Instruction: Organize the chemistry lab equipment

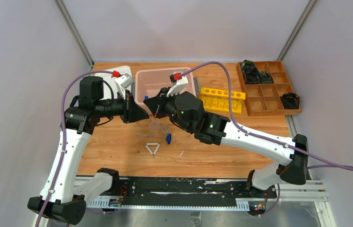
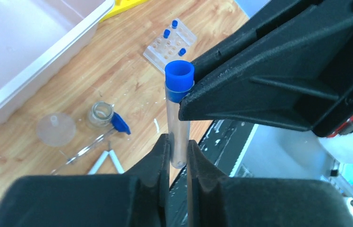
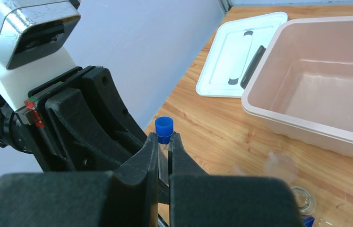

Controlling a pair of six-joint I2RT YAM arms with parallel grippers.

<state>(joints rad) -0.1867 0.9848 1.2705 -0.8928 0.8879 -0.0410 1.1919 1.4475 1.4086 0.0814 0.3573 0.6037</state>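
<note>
One clear tube with a blue cap [image 2: 178, 118] is held in the air by both grippers. My left gripper [image 2: 178, 142] is shut on its round bottom end. My right gripper [image 3: 164, 139] is shut on it just under the cap [image 3: 164, 126]. The two grippers meet in front of the pink bin, left [image 1: 142, 114] and right [image 1: 152, 108]. Below on the table lie a clear funnel [image 2: 55, 128], a small glass beaker [image 2: 101, 113], a thin glass rod [image 2: 82, 151] and the white triangle frame [image 1: 152, 148]. The clear tube tray [image 2: 170, 45] holds three blue-capped tubes.
A pink bin [image 1: 141, 90] stands at the back, with its white lid [image 1: 113, 85] to the left. A yellow rack [image 1: 221, 99] and a wooden compartment box [image 1: 269, 87] stand at the back right. A small blue piece [image 1: 168, 138] lies by the beaker.
</note>
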